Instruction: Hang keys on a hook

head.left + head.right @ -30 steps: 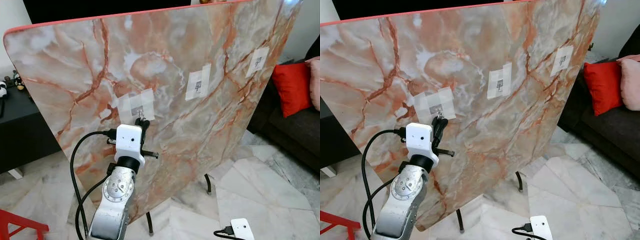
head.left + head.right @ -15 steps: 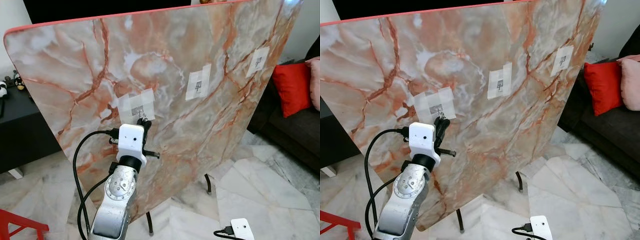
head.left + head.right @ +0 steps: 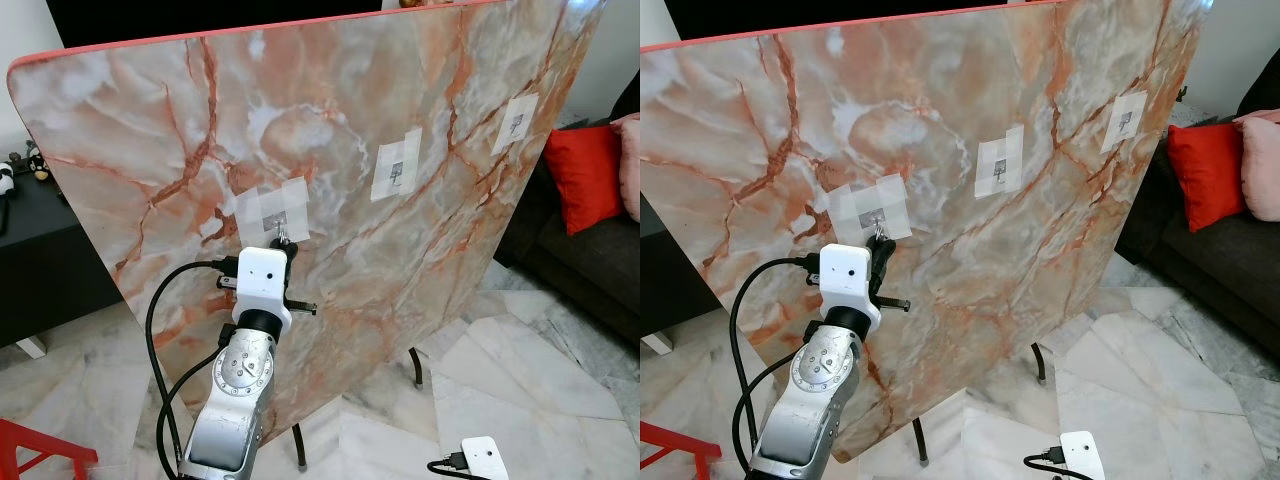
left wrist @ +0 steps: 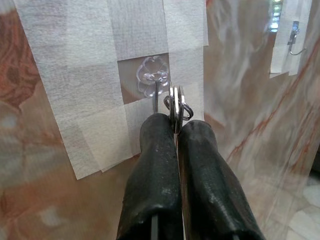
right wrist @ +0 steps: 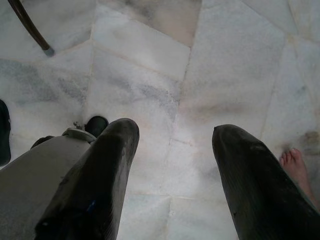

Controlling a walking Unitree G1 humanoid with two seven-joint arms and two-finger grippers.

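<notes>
A tilted marble-patterned board (image 3: 330,120) carries three taped patches, each with a small hook. My left gripper (image 4: 176,129) is raised to the leftmost patch (image 3: 273,209) and is shut on the key ring (image 4: 175,102). The ring's metal loops stick out past the fingertips, right beside the clear hook (image 4: 152,80) and its metal prong. From the head camera, the left gripper (image 3: 285,245) sits just below that hook. Whether the ring is around the prong is unclear. My right gripper (image 5: 172,150) hangs low over the floor, open and empty.
Two more taped hooks (image 3: 396,166) (image 3: 515,122) sit further right on the board. The board stands on thin black legs (image 3: 415,365) over a marble floor. A dark sofa with a red cushion (image 3: 585,175) is at right, a black cabinet (image 3: 40,250) at left. A person's bare foot (image 5: 295,165) is on the floor.
The left gripper has barely moved and is still just below the leftmost hook, still holding the key ring. The right arm has not moved.
</notes>
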